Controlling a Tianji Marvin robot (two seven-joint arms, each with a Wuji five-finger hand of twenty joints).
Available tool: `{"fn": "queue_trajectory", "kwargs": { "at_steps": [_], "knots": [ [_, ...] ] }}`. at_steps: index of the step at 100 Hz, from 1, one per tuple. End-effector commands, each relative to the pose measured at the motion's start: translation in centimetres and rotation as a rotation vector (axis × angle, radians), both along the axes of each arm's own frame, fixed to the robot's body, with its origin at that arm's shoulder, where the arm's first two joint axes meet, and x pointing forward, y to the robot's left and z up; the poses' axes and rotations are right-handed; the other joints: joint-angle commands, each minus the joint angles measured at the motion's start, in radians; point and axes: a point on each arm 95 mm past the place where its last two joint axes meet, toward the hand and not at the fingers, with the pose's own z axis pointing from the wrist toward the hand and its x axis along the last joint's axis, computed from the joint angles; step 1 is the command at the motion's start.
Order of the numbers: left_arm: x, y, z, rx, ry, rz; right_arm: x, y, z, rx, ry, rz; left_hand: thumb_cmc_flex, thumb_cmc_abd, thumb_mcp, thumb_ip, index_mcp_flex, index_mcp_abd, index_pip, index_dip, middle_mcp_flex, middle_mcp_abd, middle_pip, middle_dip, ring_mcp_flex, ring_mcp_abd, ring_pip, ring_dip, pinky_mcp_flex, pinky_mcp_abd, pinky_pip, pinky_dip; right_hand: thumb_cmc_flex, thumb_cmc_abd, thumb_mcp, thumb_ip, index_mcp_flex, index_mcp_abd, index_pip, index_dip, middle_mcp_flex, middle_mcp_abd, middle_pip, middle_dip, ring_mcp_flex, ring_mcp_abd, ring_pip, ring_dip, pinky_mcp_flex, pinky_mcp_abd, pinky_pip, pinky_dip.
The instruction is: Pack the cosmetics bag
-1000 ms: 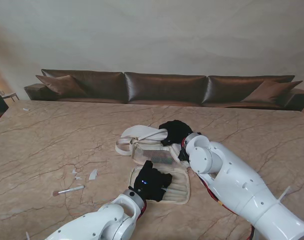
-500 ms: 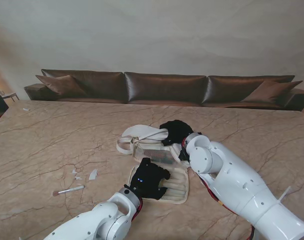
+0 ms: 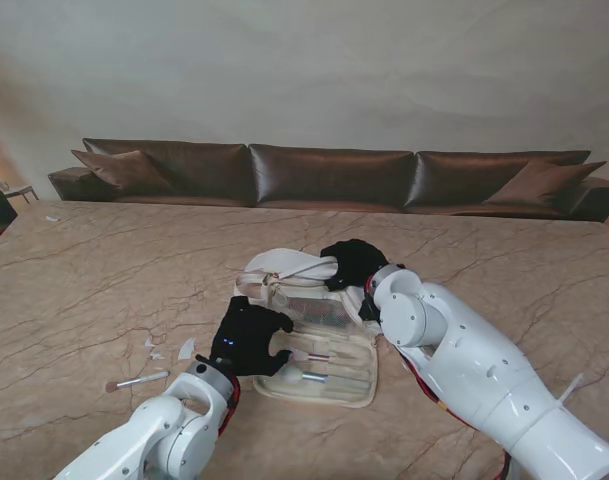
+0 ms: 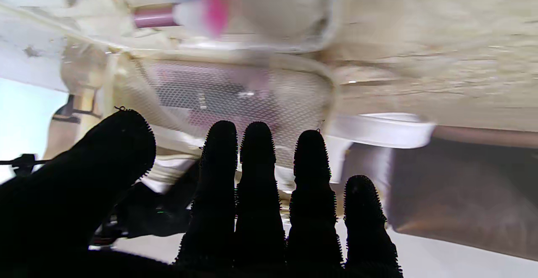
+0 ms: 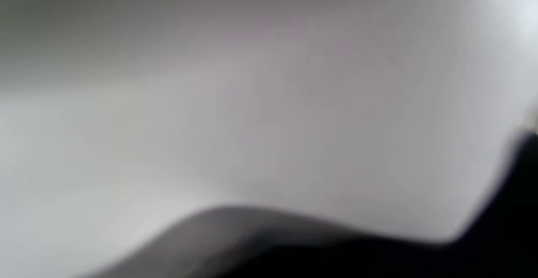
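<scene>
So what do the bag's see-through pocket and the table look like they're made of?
The pocket looks like fine pale mesh, probably nylon or similar: its open weave lets dark and pink contents show through. The table looks like polished beige marble or a marble-look slab, with thin brown veins across a smooth surface. Real stone or printed, I cannot tell.

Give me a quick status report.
Left hand open beside the bag's brush flap. Right hand on the bag, grip unclear. Loose brush on table, left.
</scene>
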Motion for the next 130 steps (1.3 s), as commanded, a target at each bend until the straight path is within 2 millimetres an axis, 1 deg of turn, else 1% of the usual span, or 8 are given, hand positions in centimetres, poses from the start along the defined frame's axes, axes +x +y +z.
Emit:
{"fn": "queue_trajectory", "kwargs": {
  "at_steps": [1, 20, 51, 63, 88, 91, 104, 130],
  "knots": [
    [0.6, 1.7, 0.1, 0.033, 0.003, 0.020, 0.0, 0.5, 0.7, 0.009, -0.017, 0.012, -0.025, 0.022, -0.008, 0.029, -0.023, -0.006, -0.008, 0.002, -0.048, -0.021, 0.008, 0.001, -0.011, -0.001, -0.021, -0.013, -0.020, 0.016, 0.019, 0.020, 0.150, 0.120, 0.096, 0.059, 0.053, -0.143, 0.103, 0.031, 0.027, -0.006, -0.016, -0.013, 0.073, 0.002, 0.039, -0.005, 0.035, -0.005, 0.036, -0.012],
    [2.3, 6.1, 0.5, 0.109, 0.027, 0.070, 0.2, 0.5, 0.8, 0.007, -0.024, 0.016, -0.030, 0.015, -0.014, 0.022, -0.041, -0.007, -0.022, -0.003, -0.074, -0.026, 0.005, -0.001, 0.000, -0.016, -0.051, -0.052, 0.036, 0.017, -0.002, -0.021, 0.149, 0.119, 0.095, 0.059, 0.052, -0.144, 0.103, 0.031, 0.027, -0.006, -0.016, -0.013, 0.073, 0.002, 0.039, -0.005, 0.035, -0.007, 0.039, -0.011],
    [3.8, 13.7, 0.8, 0.232, 0.070, 0.185, 0.3, 0.5, 0.5, 0.005, -0.018, 0.022, -0.029, 0.016, -0.015, 0.022, -0.051, -0.009, -0.031, -0.007, -0.090, -0.031, 0.001, -0.004, -0.013, -0.022, -0.068, -0.068, 0.026, 0.022, -0.028, -0.051, 0.149, 0.120, 0.095, 0.059, 0.051, -0.143, 0.102, 0.031, 0.027, -0.007, -0.017, -0.013, 0.073, 0.002, 0.039, -0.005, 0.035, -0.006, 0.040, -0.011],
    [3.6, 15.8, 0.6, 0.251, 0.079, 0.223, 0.3, 0.5, 0.4, 0.006, -0.015, 0.019, -0.029, 0.016, -0.018, 0.023, -0.053, -0.009, -0.036, -0.010, -0.094, -0.031, -0.001, -0.005, -0.017, -0.023, -0.073, -0.073, 0.021, 0.020, -0.033, -0.057, 0.149, 0.119, 0.095, 0.059, 0.051, -0.143, 0.102, 0.031, 0.027, -0.007, -0.017, -0.013, 0.073, 0.002, 0.039, -0.005, 0.035, -0.006, 0.040, -0.012],
    [2.8, 18.6, 0.4, 0.267, 0.090, 0.252, 0.1, 0.5, 0.0, 0.003, -0.006, 0.014, -0.029, 0.034, -0.025, 0.028, -0.061, -0.010, -0.056, -0.020, -0.110, -0.029, -0.014, -0.012, -0.023, -0.033, -0.101, -0.098, 0.026, 0.009, -0.034, -0.065, 0.149, 0.119, 0.096, 0.059, 0.052, -0.144, 0.103, 0.031, 0.027, -0.006, -0.017, -0.013, 0.073, 0.002, 0.039, -0.005, 0.035, -0.006, 0.040, -0.012],
    [2.7, 19.0, 0.4, 0.268, 0.091, 0.255, 0.1, 0.4, -0.2, 0.003, -0.005, 0.013, -0.029, 0.041, -0.026, 0.029, -0.061, -0.011, -0.059, -0.021, -0.111, -0.045, -0.016, -0.014, -0.023, -0.035, -0.104, -0.101, 0.026, 0.009, -0.034, -0.065, 0.148, 0.119, 0.096, 0.059, 0.051, -0.144, 0.103, 0.031, 0.027, -0.007, -0.016, -0.013, 0.073, 0.002, 0.039, -0.005, 0.035, -0.007, 0.040, -0.012],
    [2.2, 21.0, 0.3, 0.274, 0.100, 0.269, -0.1, 0.2, -0.7, 0.000, 0.005, 0.004, -0.017, 0.055, -0.027, 0.039, -0.064, -0.021, -0.077, -0.031, -0.119, -0.056, -0.032, -0.024, -0.025, -0.040, -0.122, -0.118, 0.022, 0.005, -0.045, -0.075, 0.148, 0.118, 0.097, 0.059, 0.053, -0.143, 0.104, 0.031, 0.027, -0.006, -0.016, -0.013, 0.073, 0.002, 0.039, -0.005, 0.036, -0.007, 0.041, -0.012],
    [0.2, 24.3, 0.2, 0.279, 0.133, 0.300, 0.3, 0.5, -1.0, -0.020, 0.026, 0.006, -0.007, 0.061, -0.029, 0.048, -0.043, -0.005, -0.127, -0.058, -0.126, -0.042, -0.053, -0.042, -0.053, -0.028, -0.151, -0.141, -0.008, 0.016, -0.079, -0.085, 0.148, 0.118, 0.098, 0.058, 0.052, -0.144, 0.104, 0.029, 0.027, -0.007, -0.016, -0.014, 0.073, 0.002, 0.039, -0.005, 0.036, -0.006, 0.041, -0.012]
  ]
}}
